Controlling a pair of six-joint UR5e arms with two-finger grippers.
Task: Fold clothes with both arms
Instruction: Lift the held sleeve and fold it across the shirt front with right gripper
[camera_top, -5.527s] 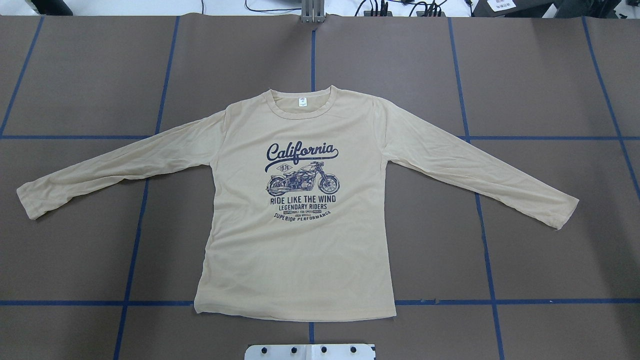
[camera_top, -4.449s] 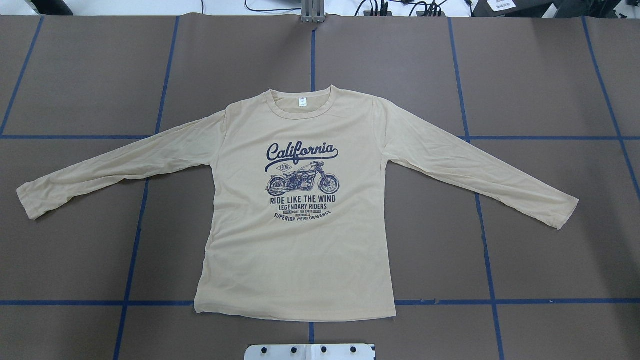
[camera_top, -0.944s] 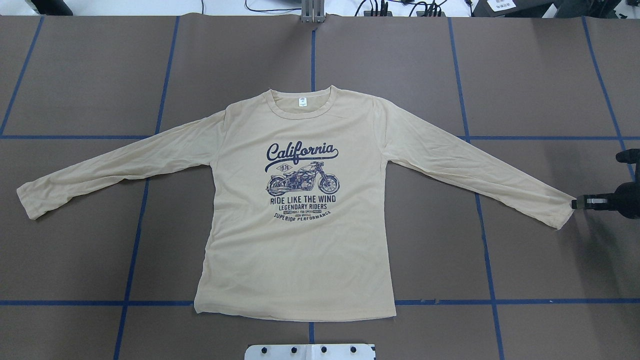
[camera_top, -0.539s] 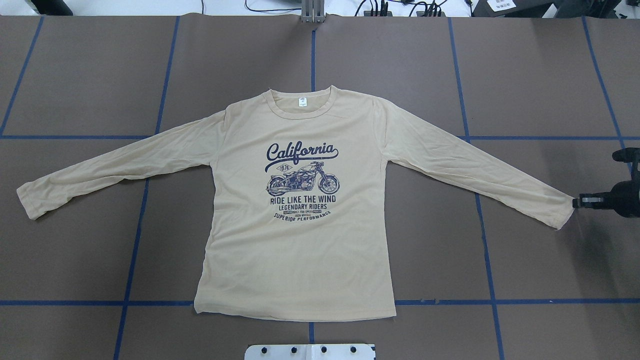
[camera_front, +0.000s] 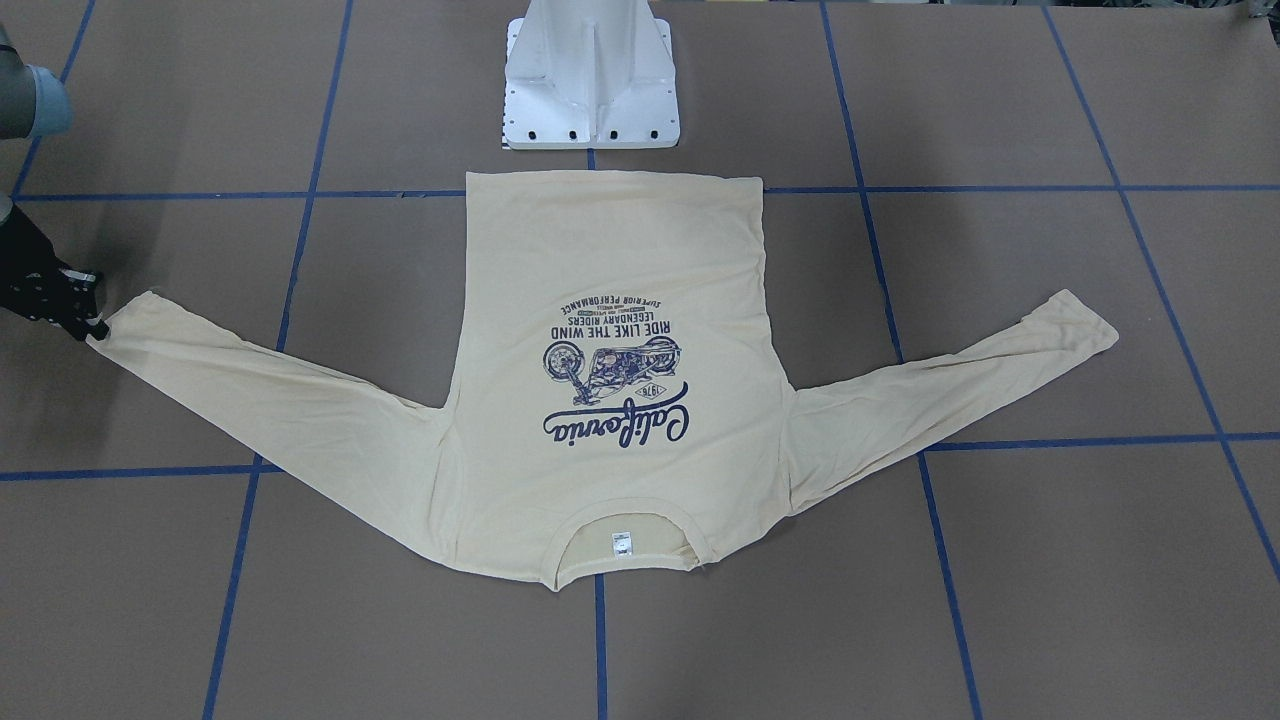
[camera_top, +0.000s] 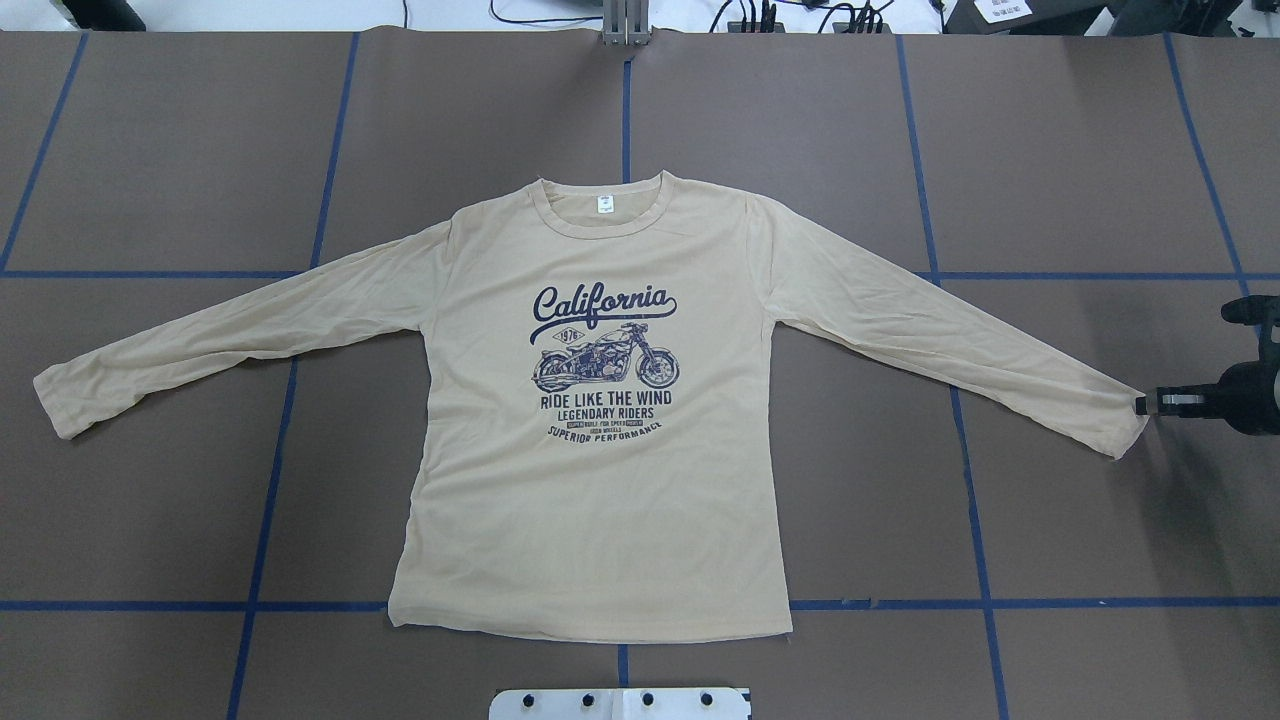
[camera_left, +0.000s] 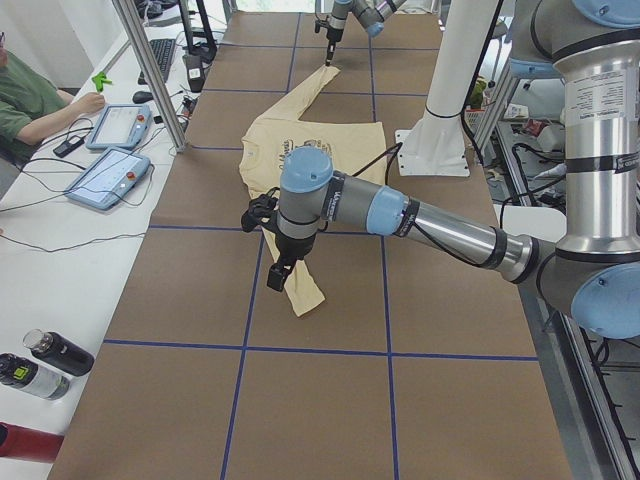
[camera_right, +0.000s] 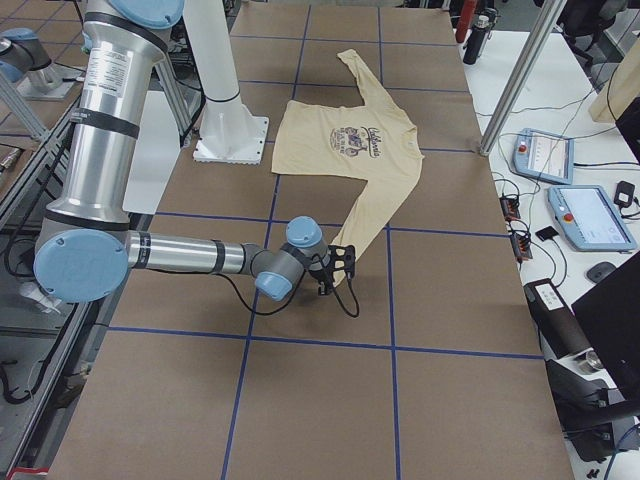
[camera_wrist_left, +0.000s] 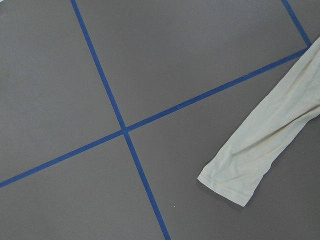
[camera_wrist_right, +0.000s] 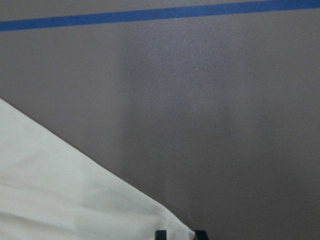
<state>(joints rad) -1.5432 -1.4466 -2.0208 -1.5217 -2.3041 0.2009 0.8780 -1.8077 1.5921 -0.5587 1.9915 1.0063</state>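
Observation:
The cream-yellow T-shirt (camera_top: 600, 500) lies flat on the table, print up, with both sleeves spread out. My right gripper (camera_top: 1142, 404) is low at the tip of the right sleeve cuff (camera_top: 1125, 425). The right wrist view shows its fingertips (camera_wrist_right: 160, 234) a small gap apart, with the cuff's corner between them, and it is closing. In the front view the right gripper (camera_front: 92, 328) touches the cuff. My left gripper (camera_left: 277, 280) shows only in the exterior left view, hovering above the left cuff (camera_wrist_left: 227, 177). I cannot tell whether it is open or shut.
The white pedestal base (camera_front: 590, 90) stands just behind the shirt's hem. Blue tape lines (camera_top: 270, 480) cross the brown table. An operator, tablets (camera_left: 108, 175) and bottles (camera_left: 50, 360) are along the far side of the table. A metal post (camera_left: 150, 70) stands there too.
The right gripper came in from the right edge and has now edged a little left onto the cuff's corner. The shirt has not moved.

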